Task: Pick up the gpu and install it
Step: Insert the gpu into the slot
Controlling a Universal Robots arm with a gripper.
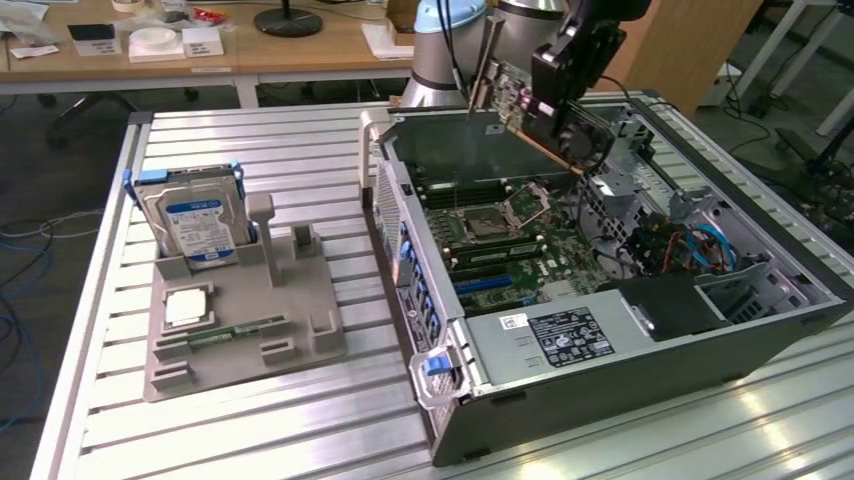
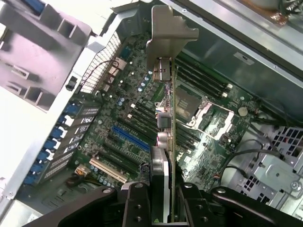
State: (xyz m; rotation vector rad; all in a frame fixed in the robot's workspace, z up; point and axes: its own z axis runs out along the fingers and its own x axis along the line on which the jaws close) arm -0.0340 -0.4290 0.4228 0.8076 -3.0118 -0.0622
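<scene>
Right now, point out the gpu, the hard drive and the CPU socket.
gpu [image 2: 163, 120]: wrist view, connector on its bracket edge.
hard drive [image 1: 200, 228]: exterior view, its blue-white label.
CPU socket [image 1: 489, 216]: exterior view, its metal frame.

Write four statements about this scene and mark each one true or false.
1. The gripper holds the gpu above the computer case. True.
2. The gpu is seated in a slot of the motherboard. False: it hangs above the board, clamped in the gripper.
3. The hard drive stands upright in the grey holder. True.
4. The computer case is closed. False: its side is open and the motherboard is in plain view.
</scene>
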